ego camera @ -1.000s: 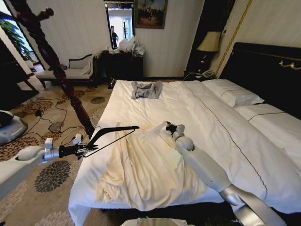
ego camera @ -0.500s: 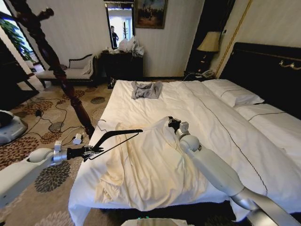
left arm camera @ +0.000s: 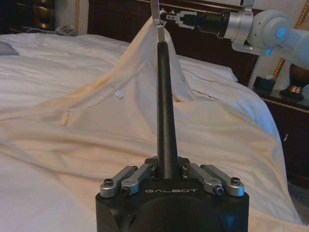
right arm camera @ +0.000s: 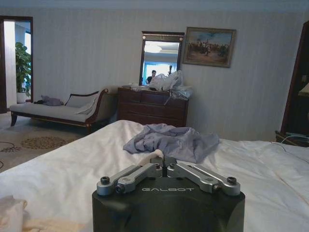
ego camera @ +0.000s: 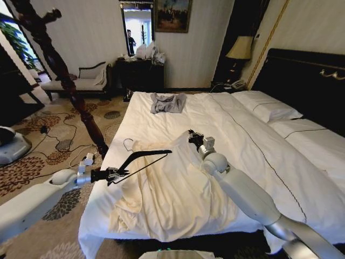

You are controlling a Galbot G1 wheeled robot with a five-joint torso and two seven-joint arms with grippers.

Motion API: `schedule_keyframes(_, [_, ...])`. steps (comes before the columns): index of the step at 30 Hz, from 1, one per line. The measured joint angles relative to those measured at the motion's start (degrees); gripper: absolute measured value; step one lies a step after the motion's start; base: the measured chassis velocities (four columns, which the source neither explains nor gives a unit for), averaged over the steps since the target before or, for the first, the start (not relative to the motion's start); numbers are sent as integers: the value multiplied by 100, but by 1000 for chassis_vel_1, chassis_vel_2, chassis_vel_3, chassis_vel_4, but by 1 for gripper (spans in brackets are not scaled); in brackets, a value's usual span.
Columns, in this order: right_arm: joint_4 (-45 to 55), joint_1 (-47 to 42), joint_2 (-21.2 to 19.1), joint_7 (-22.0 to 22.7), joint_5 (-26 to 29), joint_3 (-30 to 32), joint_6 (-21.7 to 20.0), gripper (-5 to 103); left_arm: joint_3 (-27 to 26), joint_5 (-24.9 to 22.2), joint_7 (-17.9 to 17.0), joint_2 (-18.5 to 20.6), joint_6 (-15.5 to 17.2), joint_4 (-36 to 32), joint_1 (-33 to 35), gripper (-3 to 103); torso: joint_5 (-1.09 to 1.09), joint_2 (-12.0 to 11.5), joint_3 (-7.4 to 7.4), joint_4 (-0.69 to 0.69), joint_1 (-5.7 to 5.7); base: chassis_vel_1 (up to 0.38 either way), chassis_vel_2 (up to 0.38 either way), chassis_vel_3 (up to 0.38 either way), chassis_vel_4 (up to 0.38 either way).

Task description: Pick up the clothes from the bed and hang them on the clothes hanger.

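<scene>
Clothes first: the large cream, long-sleeved collared garment (ego camera: 161,189) lies spread on the near half of the wide white-duveted bed (ego camera: 242,129), and your right gripper (ego camera: 192,136) has its fingers pressed together on a pinch of the cloth near the collar, lifting it into a peak. Your left gripper (ego camera: 119,173), well to the side of that peak and over the bed's edge, is clamped on one end of the thin dark triangular clothes hanger (ego camera: 143,159), whose far tip reaches almost to the right gripper.

The risks, as I judge them — your pinch takes only a small fold, so a quick lift or a tug from the hanger could pull the cloth free. The hanger is held by one end, so it may twist in the fingers once fabric weighs on it. Its tip could also catch an outer fold and miss the neck opening, or knock the right gripper's fingers.

Keep clear of the small grey crumpled garment (right arm camera: 171,141) farther up the bed beyond the right gripper.

Writing: "GALBOT" is printed on both gripper bodies — nothing else is readable.
</scene>
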Motion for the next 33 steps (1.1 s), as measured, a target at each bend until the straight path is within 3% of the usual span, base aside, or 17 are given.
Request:
schedule_keyframes(13, [415,-100,-100,78,197,106,-61,0,1459,-178,-99,-595,91,589,-1472,18,0,0,0,-1,1,0,0,0,0])
schedule_keyframes(18, [508,-180,-122,65,174,109,-62,0,1693,-207,-119,-739,92,705,-1765,18,2,0,0,-1,0,0,0,0,0])
schedule_keyframes(33, [843,-265,-175,118,182,16,-129,0,3078,-473,-163,-1130,176,1020,-2757,18,1,0,0,-1,1,0,0,0,0])
